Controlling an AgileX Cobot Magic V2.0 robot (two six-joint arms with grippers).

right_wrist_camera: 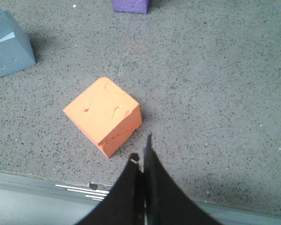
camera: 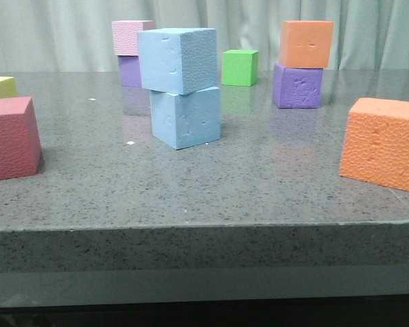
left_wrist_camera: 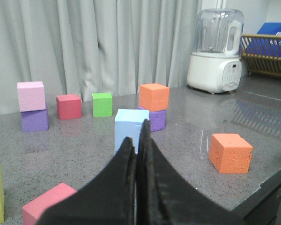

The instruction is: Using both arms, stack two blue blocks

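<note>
Two sky-blue blocks stand stacked near the middle of the table in the front view. The upper block (camera: 177, 60) sits turned a little on the lower block (camera: 185, 117). No gripper shows in the front view. In the left wrist view my left gripper (left_wrist_camera: 136, 135) is shut and empty, and a blue block (left_wrist_camera: 130, 129) stands beyond its fingertips, apart from them. In the right wrist view my right gripper (right_wrist_camera: 141, 146) is shut and empty near the table's front edge. The blue stack (right_wrist_camera: 9, 47) is far off at that picture's corner.
An orange cube (camera: 383, 142) lies at the front right, just ahead of my right gripper (right_wrist_camera: 103, 115). A red cube (camera: 10, 139) and a yellow cube (camera: 0, 86) are at the left. Pink-on-purple (camera: 131, 37), a green cube (camera: 240, 67) and orange-on-purple (camera: 306, 43) stand at the back.
</note>
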